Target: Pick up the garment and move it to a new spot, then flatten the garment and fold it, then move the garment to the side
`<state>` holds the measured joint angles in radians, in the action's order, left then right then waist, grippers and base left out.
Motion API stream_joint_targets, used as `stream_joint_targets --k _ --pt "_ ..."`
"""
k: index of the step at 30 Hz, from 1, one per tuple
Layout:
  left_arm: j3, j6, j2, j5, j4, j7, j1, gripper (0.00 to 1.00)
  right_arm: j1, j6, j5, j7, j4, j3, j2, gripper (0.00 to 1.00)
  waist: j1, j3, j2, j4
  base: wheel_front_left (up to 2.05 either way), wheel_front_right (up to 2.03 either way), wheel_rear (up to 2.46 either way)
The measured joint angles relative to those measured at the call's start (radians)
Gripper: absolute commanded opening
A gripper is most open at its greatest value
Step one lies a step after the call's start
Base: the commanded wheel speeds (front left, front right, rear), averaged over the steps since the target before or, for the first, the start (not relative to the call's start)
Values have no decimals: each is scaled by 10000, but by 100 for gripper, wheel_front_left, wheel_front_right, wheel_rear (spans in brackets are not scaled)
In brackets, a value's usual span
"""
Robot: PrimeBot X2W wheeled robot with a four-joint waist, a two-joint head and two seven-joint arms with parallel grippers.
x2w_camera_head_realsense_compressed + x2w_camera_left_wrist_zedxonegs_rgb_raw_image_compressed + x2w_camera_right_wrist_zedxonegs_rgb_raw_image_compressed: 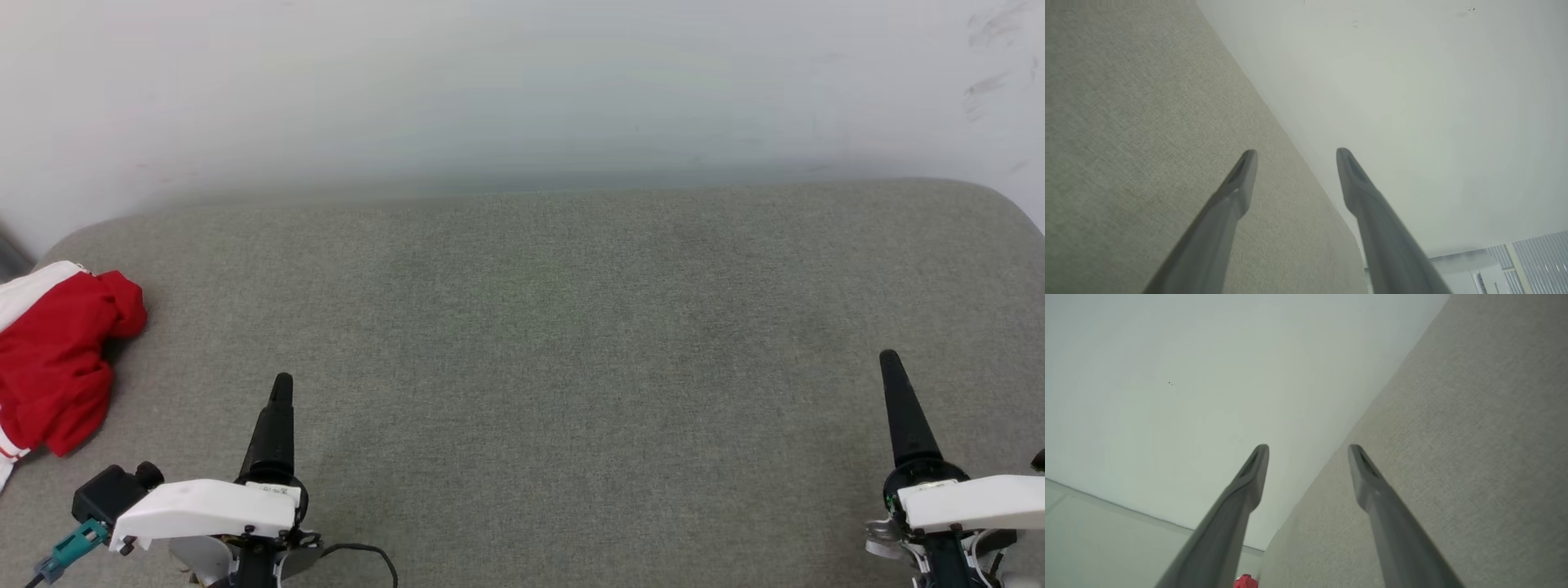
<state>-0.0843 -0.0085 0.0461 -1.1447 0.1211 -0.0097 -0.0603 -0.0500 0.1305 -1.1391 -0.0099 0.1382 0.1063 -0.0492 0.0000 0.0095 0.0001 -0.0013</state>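
Holds left pincer (1296,155) and right pincer (1308,449) spread wide, empty; finds garment (53,359) bunched at far left edge of surface (571,327); risks pushing it overboard with a shallow, glancing grab

My right gripper (1307,447) has its two dark fingers spread wide, tips well apart. Grey fabric surface (1461,428) on the right, pale wall (1167,384) on the left. Small red bit of garment (1245,582) at bottom edge, just beside the view-left finger.
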Motion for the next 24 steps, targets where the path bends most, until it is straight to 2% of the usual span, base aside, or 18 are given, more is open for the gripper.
stream_joint_targets --k 13,24 --pt "359 487 10 2677 -345 -470 209 100 227 0 3016 -462 -485 -554 0 100 0 7 0 5 0 0 0" --pt "819 895 140 4353 -424 -828 335 100 408 0 4665 -802 -539 -646 0 100 0 18 0 20 0 0 0"
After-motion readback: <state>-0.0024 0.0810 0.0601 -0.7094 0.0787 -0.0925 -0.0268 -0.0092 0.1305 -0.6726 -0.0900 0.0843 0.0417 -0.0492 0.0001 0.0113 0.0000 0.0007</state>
